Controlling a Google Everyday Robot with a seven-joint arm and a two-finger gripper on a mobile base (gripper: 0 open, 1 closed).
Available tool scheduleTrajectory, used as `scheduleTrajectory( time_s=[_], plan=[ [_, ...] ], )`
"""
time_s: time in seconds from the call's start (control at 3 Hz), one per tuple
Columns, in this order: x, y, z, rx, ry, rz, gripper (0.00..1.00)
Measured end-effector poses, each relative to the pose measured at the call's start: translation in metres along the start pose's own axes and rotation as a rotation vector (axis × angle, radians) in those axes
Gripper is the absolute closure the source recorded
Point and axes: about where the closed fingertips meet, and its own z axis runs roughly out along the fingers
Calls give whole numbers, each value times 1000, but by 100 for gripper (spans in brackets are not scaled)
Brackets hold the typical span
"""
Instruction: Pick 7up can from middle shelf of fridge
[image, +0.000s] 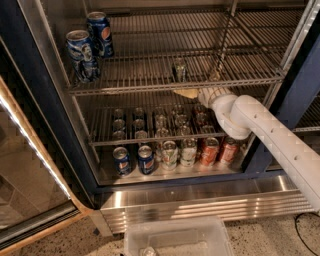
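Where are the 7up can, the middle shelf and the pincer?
7up can (179, 70): camera view, middle of its dark side.
middle shelf (125, 89): camera view, bare front rail, left of the can.
pincer (186, 93): camera view, tan tip just below the shelf's front rail.

Logged 2 blue Pepsi cans (100, 33) upper left, upright, close together, 1 behind and right of the other. Counted 6 cans in front row low down: 2 more blue Pepsi cans (122, 161) at left, 2 pale green-and-white cans (169, 154) in middle, 2 orange-red cans (209, 151) at right, all upright, nearly touching. Noted rear rows of cans (118, 124) behind, tops only. Noted gripper (187, 93) above those rear rows. Recorded clear plastic bin (200, 235) on speckled floor (260, 240) below. Spotted black cable (297, 227) on floor, far right.
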Motion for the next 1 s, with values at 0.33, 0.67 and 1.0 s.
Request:
scheduleTrajectory(
  time_s=[0.33, 0.67, 1.0],
  plan=[
    [-3, -3, 27, 3, -44, -7, 0],
    [-4, -5, 53, -1, -58, -17, 0],
    [-4, -7, 74, -9, -51, -35, 0]
  ],
)
